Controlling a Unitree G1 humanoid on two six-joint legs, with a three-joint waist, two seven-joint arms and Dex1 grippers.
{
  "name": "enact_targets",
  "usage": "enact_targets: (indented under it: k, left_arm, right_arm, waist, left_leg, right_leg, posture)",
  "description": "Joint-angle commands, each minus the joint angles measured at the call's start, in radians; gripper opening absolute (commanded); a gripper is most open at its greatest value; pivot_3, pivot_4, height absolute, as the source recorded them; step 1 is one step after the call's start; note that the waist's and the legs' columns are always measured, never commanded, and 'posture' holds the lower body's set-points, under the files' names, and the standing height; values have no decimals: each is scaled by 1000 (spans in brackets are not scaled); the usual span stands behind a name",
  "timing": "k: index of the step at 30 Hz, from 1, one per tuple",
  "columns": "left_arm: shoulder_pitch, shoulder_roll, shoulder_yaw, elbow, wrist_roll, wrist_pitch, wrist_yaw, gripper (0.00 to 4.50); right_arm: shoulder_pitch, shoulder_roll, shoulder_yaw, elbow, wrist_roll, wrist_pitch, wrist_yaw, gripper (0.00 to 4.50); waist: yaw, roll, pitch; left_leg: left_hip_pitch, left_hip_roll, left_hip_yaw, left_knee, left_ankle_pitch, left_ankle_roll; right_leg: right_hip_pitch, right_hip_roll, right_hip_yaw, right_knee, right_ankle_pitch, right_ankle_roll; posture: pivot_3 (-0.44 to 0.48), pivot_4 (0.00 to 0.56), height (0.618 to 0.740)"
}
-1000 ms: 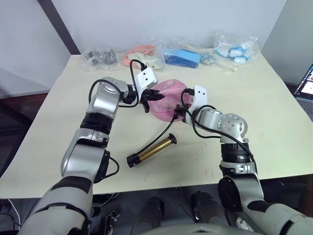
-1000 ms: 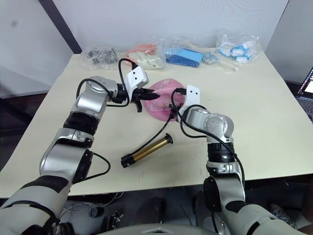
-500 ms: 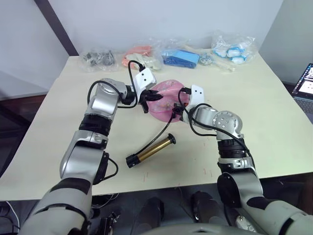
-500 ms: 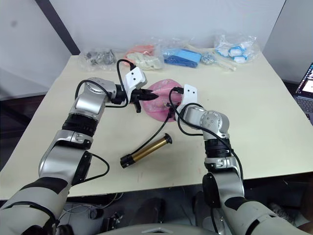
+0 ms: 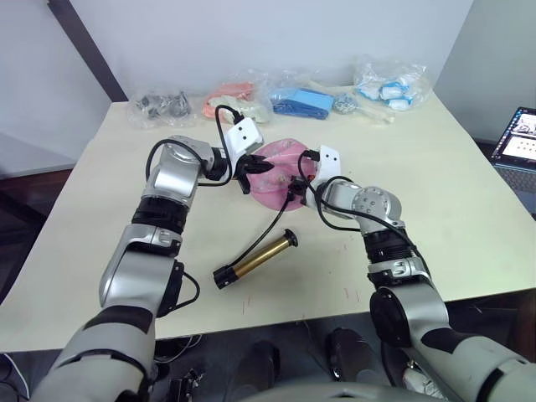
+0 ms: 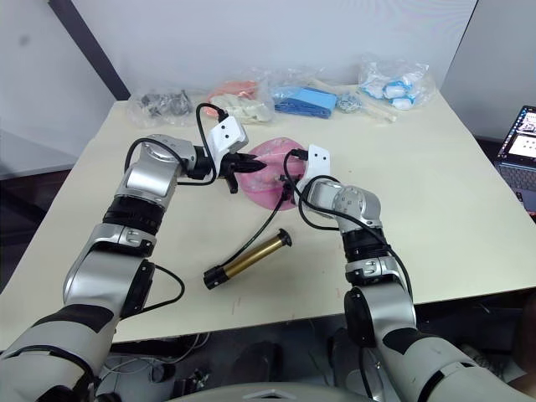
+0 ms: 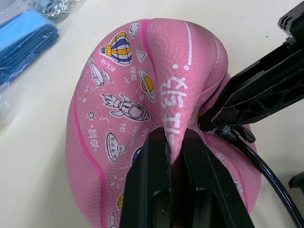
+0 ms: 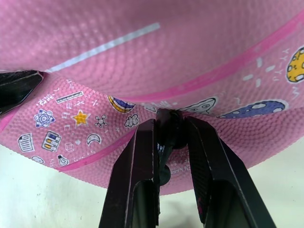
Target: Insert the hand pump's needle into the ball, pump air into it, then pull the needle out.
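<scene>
Nothing shifted but your camera and, slightly, your right arm: your left tool (image 7: 175, 156) stayed pinched on a fold of the ball (image 5: 280, 172) at frame centre, right tool (image 8: 172, 142) clamped on the needle (image 8: 167, 130) against it, hand pump (image 5: 255, 260) lying on the surface (image 5: 469, 193).

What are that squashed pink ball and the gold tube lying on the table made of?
The ball looks like soft rubber: its pebbled pink skin folds where the left gripper pinches it. The pump seems to be metal, perhaps brass, judging by its shiny gold barrel, with matte black ends that may be plastic. Its hose looks like flexible black rubber or plastic, since it curves.
</scene>
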Motion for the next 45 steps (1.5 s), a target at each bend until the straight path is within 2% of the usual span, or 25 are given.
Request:
enact_targets:
  k: [1,8,12,14,16,17,19,21,27,30,36,37,38,39,40,42,44,45]
  left_arm:
    - [32,-39,-52,38,12,21,-29,0]
    - [24,-45,-50,57,21,13,-17,0]
    - [22,-45,-50,67,25,0,-13,0]
    - [21,-45,-50,72,26,-7,-10,0]
    - [20,-45,-48,77,28,-14,-6,0]
    - [17,-46,-46,81,28,-19,-2,0]
    - [15,-47,-43,85,30,-25,2,0]
    - [13,-48,-40,91,31,-36,9,0]
    - [12,-48,-37,95,32,-50,12,0]
    - [9,-46,-36,101,31,-60,11,0]
    - [-3,-46,-18,120,15,-78,7,0]
    - [-8,-50,-7,124,4,-72,11,604]
    - [-11,-52,0,125,-5,-67,9,768]
    - [-11,-49,5,121,-11,-67,4,1255]
    - [-10,-46,12,117,-19,-64,1,1347]
    - [-5,-39,38,98,-52,-43,-11,2555]
    - [28,-18,90,17,-123,20,-37,3191]
    - [52,-5,112,-33,-151,52,-43,3654]
  right_arm:
    - [4,102,21,32,-41,-16,-6,324]
    - [6,110,44,5,-59,-22,7,324]
    - [15,95,66,-66,-55,0,32,324]
    - [22,99,42,-123,-27,26,25,1394]
    - [34,96,29,-192,-7,68,10,2049]
    - [45,91,26,-251,11,106,1,2822]
    - [67,92,10,-354,48,177,-25,3374]
    - [96,90,-4,-477,95,271,-50,4397]
    - [217,38,9,-802,171,501,-74,4465]
    - [319,-81,76,-1001,164,501,-11,4465]
    - [472,-357,118,-1197,144,447,154,4465]
    - [495,-389,105,-1211,148,436,181,4500]
    - [514,-407,86,-1220,152,421,202,4500]
    - [534,-431,66,-1231,155,405,226,4500]
    - [548,-458,55,-1239,149,391,246,4500]
    - [578,-519,46,-1256,131,354,289,4500]
    - [603,-575,13,-1265,119,300,341,4500]
    - [614,-582,-15,-1264,129,277,361,4500]
  waist:
    - [1,0,0]
    - [2,0,0]
    - [2,0,0]
    - [4,1,0]
    - [15,3,2]
    - [19,3,2]
    - [28,3,2]
    - [33,3,2]
    - [38,3,2]
    - [39,3,2]
    - [39,3,2]
    - [38,3,2]
    - [38,3,2]
    - [38,3,2]
    - [37,3,3]
    - [33,2,6]
    - [30,2,8]
    - [28,1,9]
  left_leg:
    - [0,0,0,0,0,0]
    - [0,0,-1,0,0,0]
    - [0,0,-1,0,0,0]
    - [-1,0,-2,0,0,0]
    - [-3,0,-2,-1,0,0]
    - [-5,-1,-3,-1,0,0]
    - [-6,-2,-4,-3,0,0]
    - [-9,-2,-6,-3,0,0]
    - [-16,-3,-13,-3,0,0]
    - [-18,-4,-15,-3,0,0]
    - [-19,-5,-13,-1,0,0]
    - [-19,-4,-13,-1,0,0]
    - [-19,-4,-13,-1,0,0]
    - [-20,-4,-13,-1,0,0]
    - [-20,-4,-13,0,0,0]
    - [-21,-4,-13,0,0,0]
    - [-21,-4,-13,0,0,0]
    - [-21,-4,-12,0,0,0]
  right_leg:
    - [0,0,0,0,0,0]
    - [0,0,0,0,0,0]
    - [0,0,0,-1,0,0]
    - [0,0,0,-1,0,0]
    - [-1,-1,-1,-2,0,0]
    - [-2,-2,-2,-3,1,-2]
    - [-2,-2,-2,-6,1,-2]
    - [-2,-4,-5,-9,1,-2]
    - [-5,-5,-12,-12,1,-2]
    - [-6,-5,-15,-12,1,-2]
    - [-5,-6,-16,-13,-1,2]
    - [-5,-5,-18,-13,-1,2]
    - [-5,-5,-18,-13,-1,2]
    - [-5,-5,-19,-13,-1,2]
    - [-5,-5,-19,-13,-1,2]
    - [-5,-4,-19,-13,-1,2]
    - [-5,-4,-18,-13,-1,2]
    - [-6,-4,-17,-13,-1,2]
  posture:
    - [0,150,740]
    - [0,150,740]
    - [0,150,740]
    - [0,150,740]
    - [0,150,740]
    - [0,150,740]
    - [0,150,740]
    - [0,150,740]
    - [0,150,740]
    - [0,150,740]
    - [0,150,740]
    - [0,150,740]
    - [0,150,740]
    - [0,150,740]
    - [0,150,740]
    - [0,150,740]
    - [0,150,740]
    - [0,150,740]
